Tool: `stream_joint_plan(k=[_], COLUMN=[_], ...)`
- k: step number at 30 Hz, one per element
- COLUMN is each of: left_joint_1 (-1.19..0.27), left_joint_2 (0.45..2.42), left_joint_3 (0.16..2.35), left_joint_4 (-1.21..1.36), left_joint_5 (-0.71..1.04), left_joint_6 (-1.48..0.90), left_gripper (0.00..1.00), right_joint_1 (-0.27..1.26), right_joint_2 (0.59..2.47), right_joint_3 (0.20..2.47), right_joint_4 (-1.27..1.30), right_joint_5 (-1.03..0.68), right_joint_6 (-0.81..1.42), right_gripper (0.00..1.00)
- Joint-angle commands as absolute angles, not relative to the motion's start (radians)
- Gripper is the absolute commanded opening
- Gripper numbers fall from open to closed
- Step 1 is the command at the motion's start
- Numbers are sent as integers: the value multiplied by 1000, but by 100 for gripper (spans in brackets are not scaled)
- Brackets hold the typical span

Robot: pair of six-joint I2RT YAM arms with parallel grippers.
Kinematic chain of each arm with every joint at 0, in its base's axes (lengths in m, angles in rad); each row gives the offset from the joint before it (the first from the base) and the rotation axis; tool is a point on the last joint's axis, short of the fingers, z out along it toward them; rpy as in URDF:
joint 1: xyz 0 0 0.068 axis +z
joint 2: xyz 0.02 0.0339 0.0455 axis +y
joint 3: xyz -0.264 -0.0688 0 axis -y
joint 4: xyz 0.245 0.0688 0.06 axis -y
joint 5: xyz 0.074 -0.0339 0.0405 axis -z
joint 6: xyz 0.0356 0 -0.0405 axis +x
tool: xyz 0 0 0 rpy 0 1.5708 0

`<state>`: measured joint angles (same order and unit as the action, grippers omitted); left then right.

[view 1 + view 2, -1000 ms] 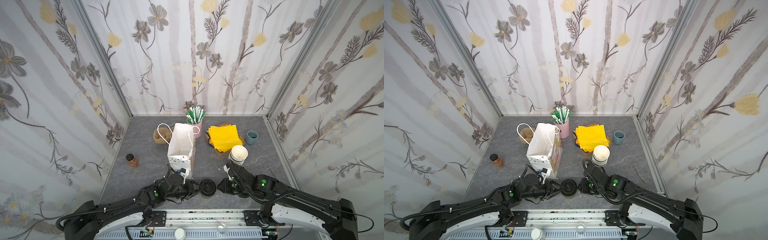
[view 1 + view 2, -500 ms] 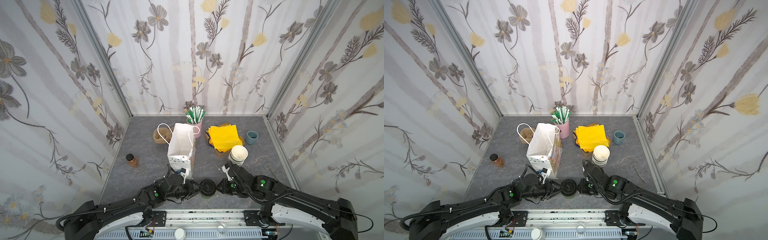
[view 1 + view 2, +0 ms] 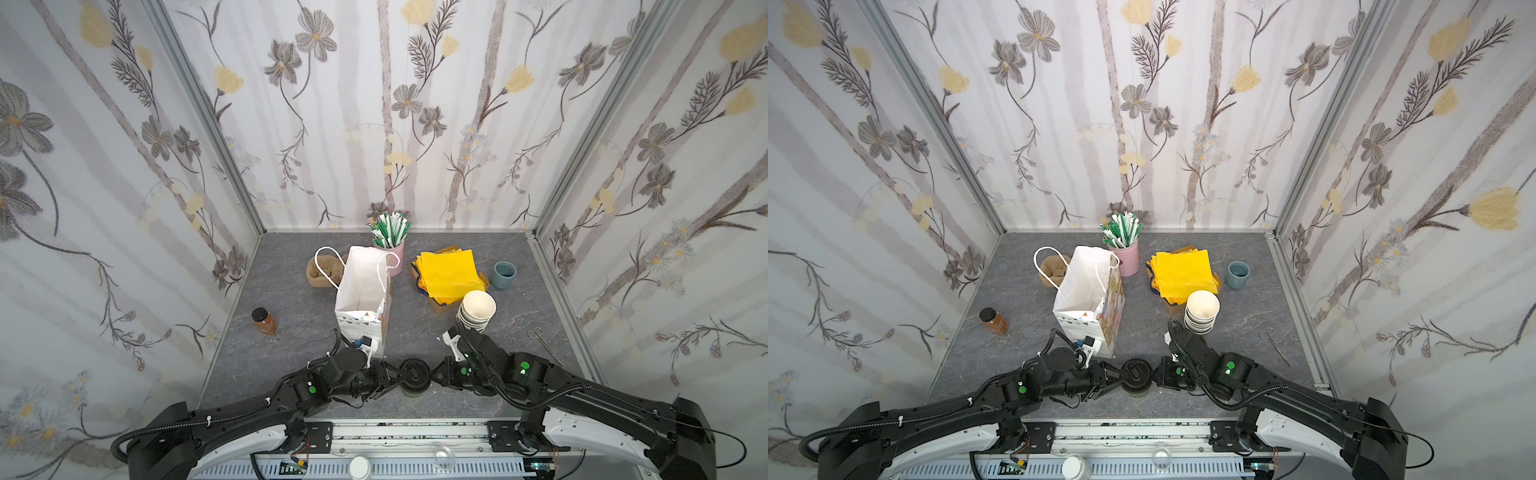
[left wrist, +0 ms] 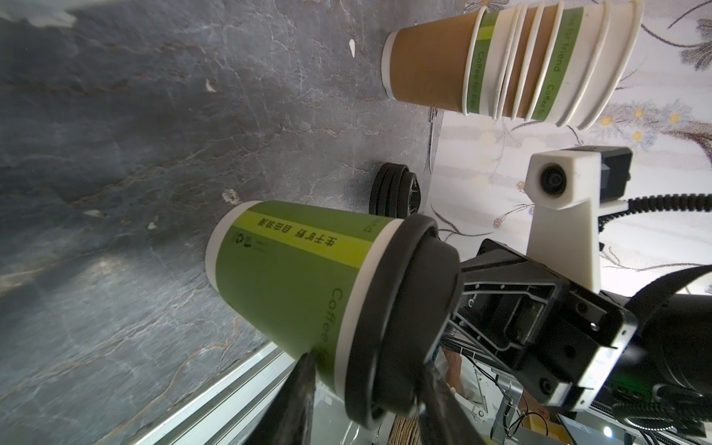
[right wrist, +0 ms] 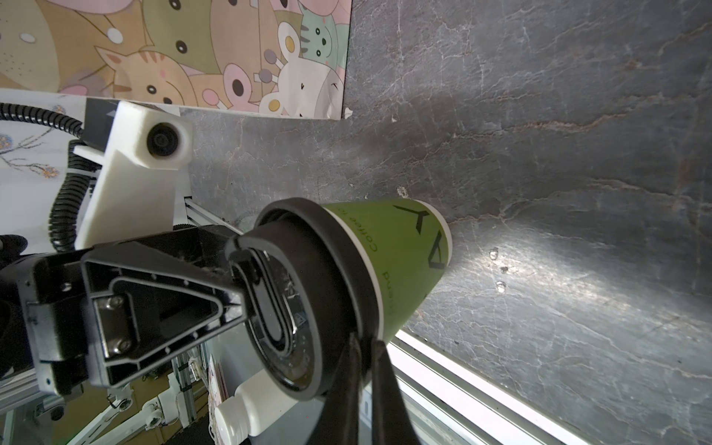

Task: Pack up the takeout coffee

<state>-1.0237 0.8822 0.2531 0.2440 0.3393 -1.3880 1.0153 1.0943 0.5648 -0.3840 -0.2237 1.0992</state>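
Now the takeout coffee stands upright near the front edge of the table, outside the paper bag.
My right gripper is pinched closed against the lid rim; my left gripper straddles the lidded top, and I cannot tell whether it clamps.

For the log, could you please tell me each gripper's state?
Left gripper: jaws straddle the takeout coffee at its lid; grip cannot be told.
Right gripper: shut against the lid.

R gripper sits closer vs 1 s ago, tips at takeout coffee lid, jaws now together; L gripper jaws slightly narrower.
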Motion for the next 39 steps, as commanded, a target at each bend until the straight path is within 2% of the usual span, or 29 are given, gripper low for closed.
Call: stream_joint_plan(k=[1,7,12,18,25,27,30,33,36,39], left_joint_1=[-1023,-1023,-1023,-1023,-1023,-1023,-1022,-1022,-1022,-1022], left_joint_2=[886,883,877,871,860,854,836,808,785,750], left_joint_3=[248,243,239,240,253,254,267,279,278,251], left_joint_4=[222,221,220,219,219,219,219,219,219,193], left_joint_5=[323,318,315,313,310,309,295,277,273,268], left_joint_6=[-1393,-1397,-1402,-1404,-1397,-1398,-1386,-1381,-1385,-1422], left_gripper=[41,40,40,40,42,45,56,60,58,49], right_joint_1=[1017,1017,1017,1017,1017,1017,1017,1017,1016,1017], right_joint_2=[1111,1136,1154,1123,1119,1129,1152,1167,1172,1173], right_joint_3=[545,551,570,666,724,719,710,704,702,704], right_joint_4=[-458,-508,-531,-572,-535,-499,-472,-456,-448,-452], right_joint_5=[-210,-188,-181,-136,-134,-162,-193,-209,-211,-203], right_joint_6=[1101,1083,1067,1040,1010,1000,987,981,982,983], right_gripper=[7,4,7,22,35,42,50,57,60,61])
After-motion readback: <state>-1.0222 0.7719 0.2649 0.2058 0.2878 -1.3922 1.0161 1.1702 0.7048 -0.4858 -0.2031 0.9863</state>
